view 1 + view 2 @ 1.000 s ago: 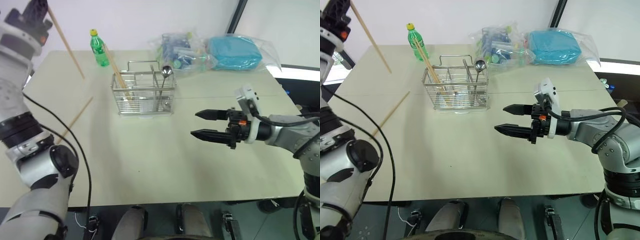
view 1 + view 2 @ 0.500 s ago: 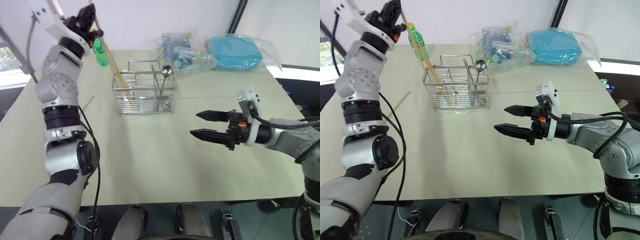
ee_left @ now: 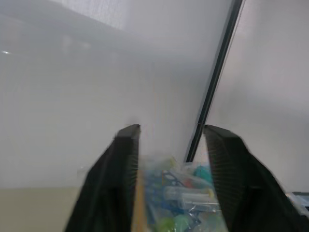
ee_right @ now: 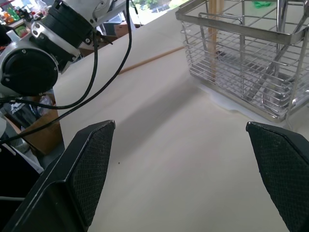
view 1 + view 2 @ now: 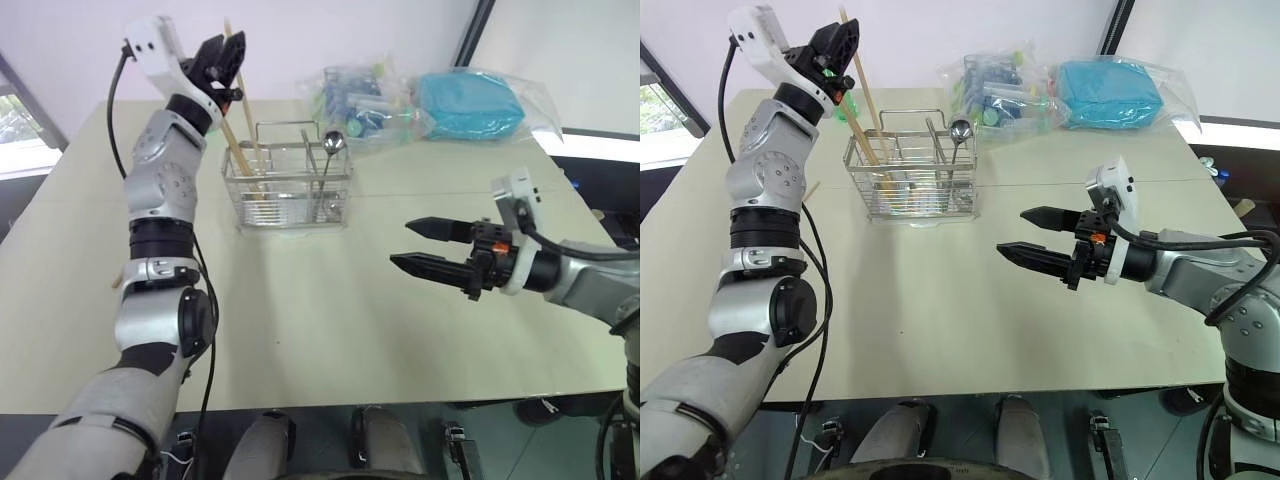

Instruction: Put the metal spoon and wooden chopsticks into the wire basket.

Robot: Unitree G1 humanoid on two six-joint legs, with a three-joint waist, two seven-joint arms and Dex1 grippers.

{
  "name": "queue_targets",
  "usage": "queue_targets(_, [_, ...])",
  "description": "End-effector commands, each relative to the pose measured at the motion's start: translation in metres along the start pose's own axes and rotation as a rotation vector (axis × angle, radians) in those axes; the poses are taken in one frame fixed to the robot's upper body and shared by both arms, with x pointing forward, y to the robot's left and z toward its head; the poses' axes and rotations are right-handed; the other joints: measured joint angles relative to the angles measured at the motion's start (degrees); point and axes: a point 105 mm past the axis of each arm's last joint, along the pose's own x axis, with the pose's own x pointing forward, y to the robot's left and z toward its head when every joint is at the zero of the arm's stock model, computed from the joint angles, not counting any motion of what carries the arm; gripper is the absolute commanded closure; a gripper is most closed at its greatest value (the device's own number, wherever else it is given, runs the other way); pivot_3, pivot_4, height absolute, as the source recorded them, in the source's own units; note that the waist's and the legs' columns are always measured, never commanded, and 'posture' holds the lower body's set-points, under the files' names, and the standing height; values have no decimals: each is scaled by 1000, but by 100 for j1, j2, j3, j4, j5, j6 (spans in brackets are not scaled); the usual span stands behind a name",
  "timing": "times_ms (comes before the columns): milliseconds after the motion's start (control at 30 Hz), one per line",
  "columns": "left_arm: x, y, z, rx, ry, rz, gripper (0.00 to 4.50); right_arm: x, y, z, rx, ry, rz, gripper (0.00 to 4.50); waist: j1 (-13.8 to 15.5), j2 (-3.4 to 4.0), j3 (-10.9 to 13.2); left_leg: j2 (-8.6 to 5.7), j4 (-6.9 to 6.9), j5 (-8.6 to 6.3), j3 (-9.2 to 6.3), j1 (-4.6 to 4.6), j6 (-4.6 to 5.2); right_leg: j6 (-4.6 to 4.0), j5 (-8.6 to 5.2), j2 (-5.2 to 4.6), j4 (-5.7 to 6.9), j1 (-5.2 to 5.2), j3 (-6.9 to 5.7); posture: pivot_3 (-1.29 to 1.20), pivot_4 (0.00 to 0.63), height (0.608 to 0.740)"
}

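The wire basket (image 5: 290, 205) stands on the far middle of the table. The metal spoon (image 5: 332, 141) stands upright in its right part. Wooden chopsticks (image 5: 238, 155) lean in its left part. My left gripper (image 5: 228, 50) is raised above the basket's left end, open. One more wooden chopstick (image 5: 243, 110) runs steeply down between its fingers into the basket; it lies blurred beside one finger (image 3: 126, 164) in the left wrist view. A further chopstick (image 4: 150, 58) lies flat on the table left of the basket. My right gripper (image 5: 430, 245) hovers open over the table's right half, holding nothing.
Clear plastic bags (image 5: 430, 100) with blue and coloured contents lie at the table's far right. A green bottle (image 5: 847, 108) stands behind the basket's left end, mostly hidden by my left arm. The pale table (image 5: 300, 320) stretches bare towards me.
My left arm swung from the far left to above the basket, bringing the chopstick with it, and its fingers have opened. The right gripper has stayed put and open.
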Motion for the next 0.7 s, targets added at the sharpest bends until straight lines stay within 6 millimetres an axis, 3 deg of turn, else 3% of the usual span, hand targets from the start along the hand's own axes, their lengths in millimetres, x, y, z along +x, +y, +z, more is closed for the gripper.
queue_targets(33, [-2, -4, 19, 9, -53, -10, 202, -1, 1, 11, -37, -26, 2, 0, 3, 0, 0, 0, 0, 0, 0, 0, 0, 0, 0, 1, 0, 0, 0, 0, 150, 698])
queue_targets(233, [-13, 12, 38, 30, -36, 58, 52, 5, -1, 12, -47, -22, 22, 0, -11, 0, 0, 1, 1, 0, -2, -1, 0, 0, 0, 3, 1, -1, 1, 0, 150, 698])
queue_targets(333, [-26, 37, 55, 122, 60, 107, 52, 7, -3, 13, -52, -23, 30, 0, -39, 3, 1, 1, -1, 0, 3, 0, 0, 0, 0, 8, 5, -7, 6, 0, 150, 698])
queue_targets(400, [-42, 61, 57, 216, 204, 136, 52, 9, -4, 13, -57, -19, 38, 0, -75, 3, 1, 0, -5, 0, 3, 4, 0, 0, 0, 15, 7, -8, 10, 0, 150, 698])
queue_targets(533, [-85, 106, 41, 377, 551, 198, 52, 11, -7, 11, -58, -13, 48, 0, -125, 11, 0, -1, -11, -14, 3, 8, 26, -1, -1, 21, 7, -8, 11, 0, 150, 698])
queue_targets(700, [-135, 141, 10, 406, 828, 243, 52, 13, -9, 9, -57, -7, 62, 0, -83, 11, 1, 3, -7, -16, -8, 5, 28, -1, -1, 19, 6, -4, 11, 0, 150, 698])
